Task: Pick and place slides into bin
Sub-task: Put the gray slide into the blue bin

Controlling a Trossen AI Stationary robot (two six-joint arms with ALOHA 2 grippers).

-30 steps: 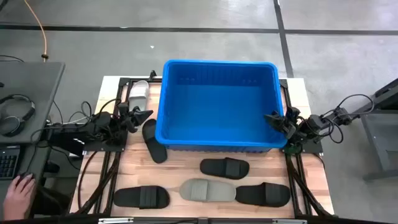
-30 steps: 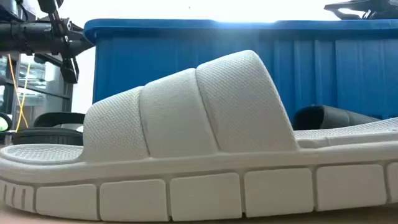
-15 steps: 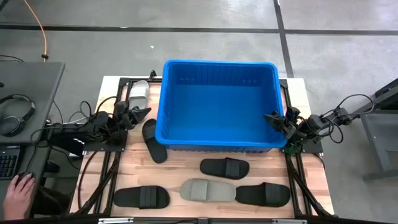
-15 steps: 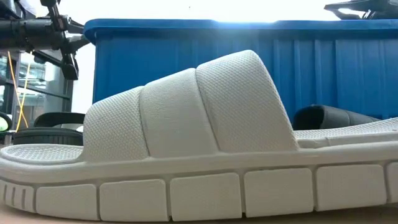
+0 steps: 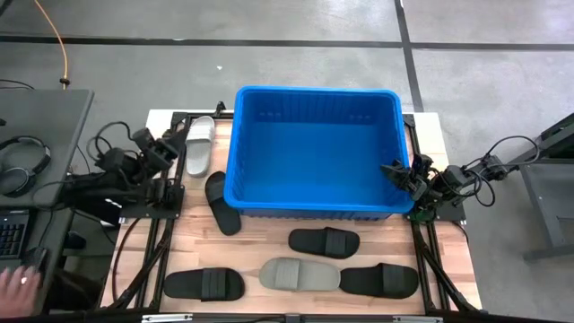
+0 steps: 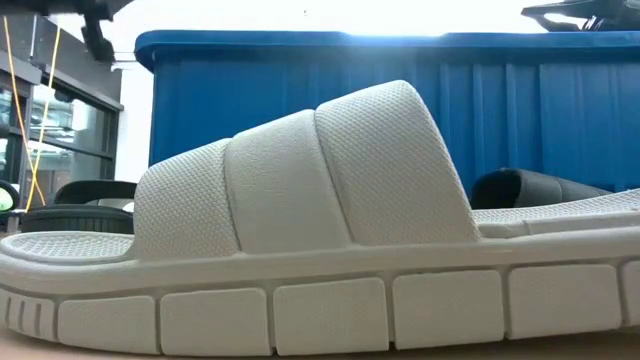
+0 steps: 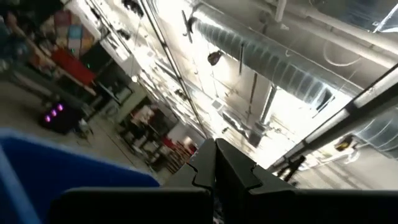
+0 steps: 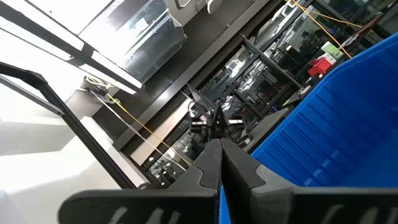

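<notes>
Blue bin (image 5: 316, 148) sat at tabletop's far edge, centred; held no slides. Off-white slide (image 5: 199, 144) lay by bin's left wall, black slide (image 5: 221, 203) at its near-left corner. Three black and one grey slide (image 5: 299, 274) lined near edge. Left gripper (image 5: 166, 149) pressed shut, beside off-white slide. Right gripper (image 5: 395, 170) pressed shut at bin's right rim. No legible writing.
</notes>
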